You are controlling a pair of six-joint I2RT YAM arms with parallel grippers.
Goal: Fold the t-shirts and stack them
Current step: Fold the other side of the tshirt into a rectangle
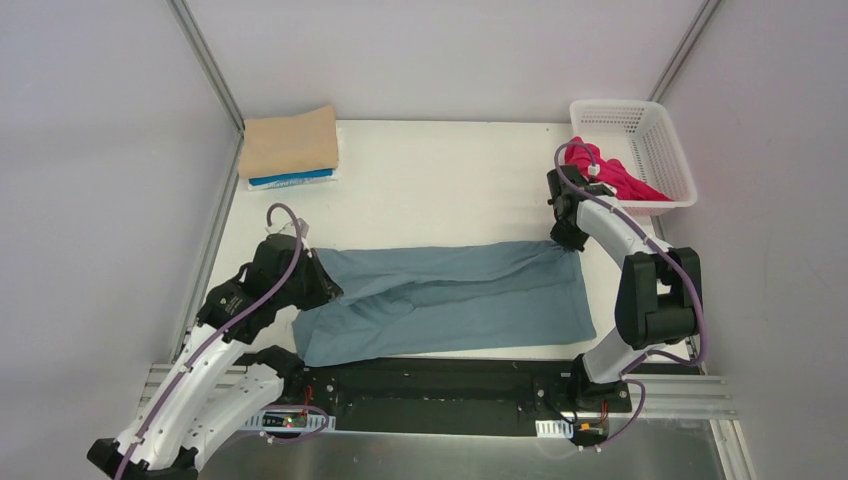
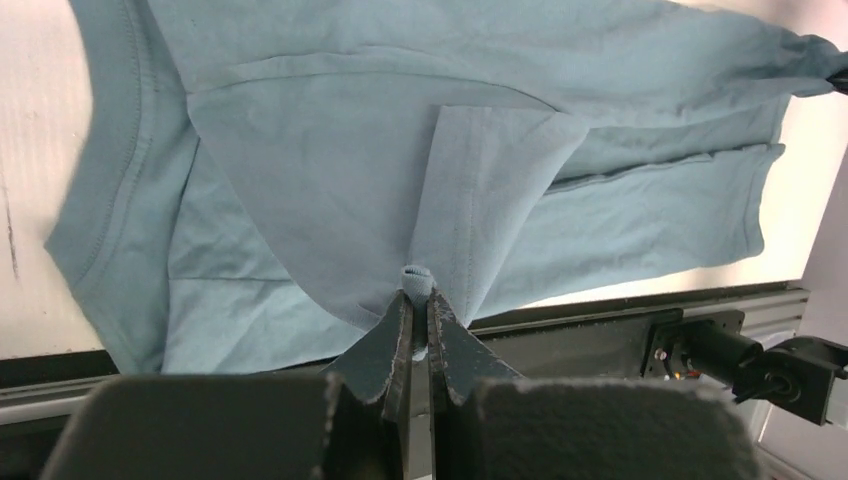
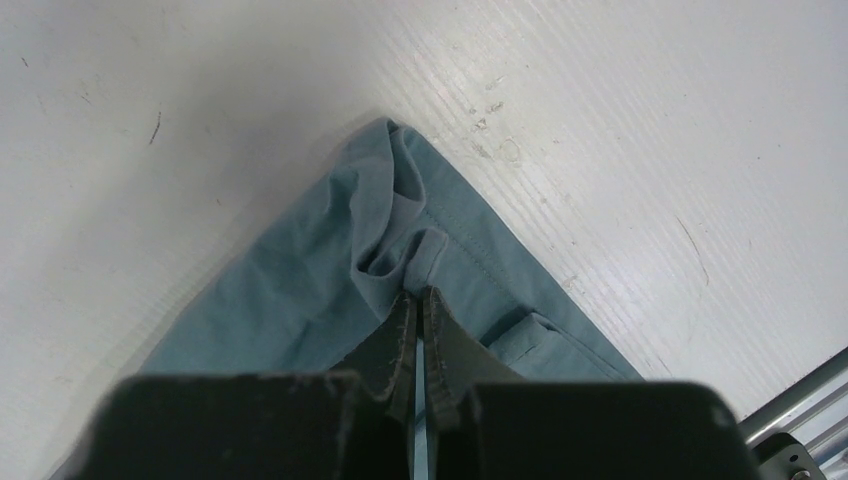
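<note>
The spread t-shirt (image 1: 450, 300) lies on the table (image 1: 450, 180), stretched between the left gripper (image 2: 418, 298) and right gripper (image 3: 417, 295). Beyond the left fingers (image 2: 385, 350) sits a folded stack (image 1: 290, 145); beyond the right fingers (image 3: 455, 345), a basket (image 1: 668, 150) holding another t-shirt (image 1: 620, 180).

Plain dusty teal-blue t-shirt (image 1: 450, 300), stitching in matching thread. Far left of it: tan t-shirt (image 1: 290, 142) atop bright blue t-shirt (image 1: 285, 181). Far right of it: magenta-red t-shirt (image 1: 622, 181), white lattice basket (image 1: 662, 140). Beneath it: white table (image 1: 440, 180), faint grey scuffs. At its ends: dark grey left gripper (image 2: 418, 305), right gripper (image 3: 416, 305).
</note>
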